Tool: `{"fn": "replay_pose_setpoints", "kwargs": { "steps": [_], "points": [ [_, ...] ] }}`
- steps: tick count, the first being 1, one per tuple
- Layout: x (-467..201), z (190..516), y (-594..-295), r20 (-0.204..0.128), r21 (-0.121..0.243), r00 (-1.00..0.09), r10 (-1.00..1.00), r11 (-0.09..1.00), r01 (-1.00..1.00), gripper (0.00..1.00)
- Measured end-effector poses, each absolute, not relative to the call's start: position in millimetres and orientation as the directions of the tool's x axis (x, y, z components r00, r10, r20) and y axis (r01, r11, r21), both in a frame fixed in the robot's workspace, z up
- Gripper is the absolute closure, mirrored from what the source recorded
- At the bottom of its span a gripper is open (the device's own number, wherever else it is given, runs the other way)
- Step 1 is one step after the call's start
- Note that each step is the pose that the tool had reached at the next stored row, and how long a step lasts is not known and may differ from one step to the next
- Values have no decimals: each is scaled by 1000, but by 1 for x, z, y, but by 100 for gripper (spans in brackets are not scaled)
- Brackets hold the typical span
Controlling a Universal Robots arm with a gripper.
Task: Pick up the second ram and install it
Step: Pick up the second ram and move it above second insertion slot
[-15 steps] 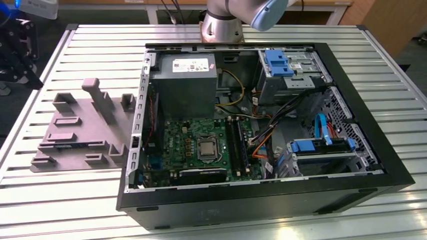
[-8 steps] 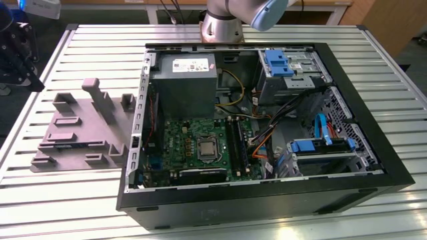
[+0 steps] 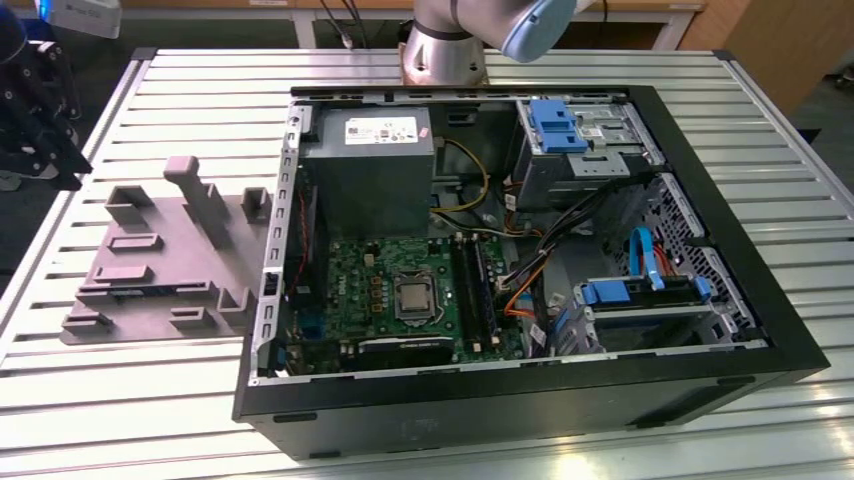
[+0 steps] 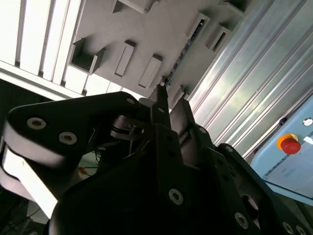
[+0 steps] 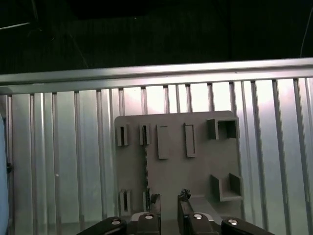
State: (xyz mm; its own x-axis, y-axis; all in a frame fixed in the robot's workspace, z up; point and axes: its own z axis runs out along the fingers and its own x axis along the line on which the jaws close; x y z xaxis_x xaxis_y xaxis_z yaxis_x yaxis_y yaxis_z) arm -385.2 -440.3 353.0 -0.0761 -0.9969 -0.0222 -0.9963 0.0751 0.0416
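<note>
The second ram (image 5: pixel 145 169) is a thin dark stick standing on edge in a slot of the grey moulded tray (image 5: pixel 200 161). In the exterior view the ram (image 3: pixel 158 290) is a bluish strip near the front of the tray (image 3: pixel 160 235). In the second wrist view the ram (image 4: pixel 185 48) is a dark line beyond my fingertips. My gripper (image 5: pixel 169 197) hovers above the tray's near edge, open, with a narrow empty gap between its fingers. The gripper (image 4: pixel 172 102) is well clear of the ram. Its black linkage (image 3: pixel 34 110) hangs at the exterior view's left edge.
An open computer case (image 3: pixel 747 330) lies on the slatted metal table (image 3: pixel 120 410), to the exterior view's right of the tray. Long black memory slots (image 3: pixel 475 290) sit beside the processor socket (image 3: pixel 415 297). Cables and blue drive brackets (image 3: pixel 641 292) crowd the case. A red button (image 4: pixel 289 145) sits beyond the table.
</note>
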Motion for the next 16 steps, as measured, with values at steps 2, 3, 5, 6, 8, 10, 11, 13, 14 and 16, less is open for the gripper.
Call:
{"fn": "replay_pose_setpoints", "kwargs": {
  "steps": [2,3,5,6,8,10,11,13,14,16],
  "points": [
    [-385,353,-441,-23,42,-74,-997,73,-996,71],
    [-386,352,-442,-24,41,-70,-997,69,-997,64],
    [-386,351,-443,-26,41,-61,-998,60,-997,64],
    [-386,349,-444,-26,40,-59,-998,58,-998,64],
    [-388,347,-446,-27,39,-55,-998,54,-998,64],
    [-389,345,-447,-27,37,-52,-998,51,-998,64],
    [-390,344,-448,-27,36,-50,-998,49,-998,64],
    [-390,341,-449,-27,35,-47,-999,46,-998,64],
    [-391,339,-450,-27,35,-45,-999,44,-998,64],
    [-391,336,-450,-27,35,-44,-999,43,-998,64]
  ]
}}
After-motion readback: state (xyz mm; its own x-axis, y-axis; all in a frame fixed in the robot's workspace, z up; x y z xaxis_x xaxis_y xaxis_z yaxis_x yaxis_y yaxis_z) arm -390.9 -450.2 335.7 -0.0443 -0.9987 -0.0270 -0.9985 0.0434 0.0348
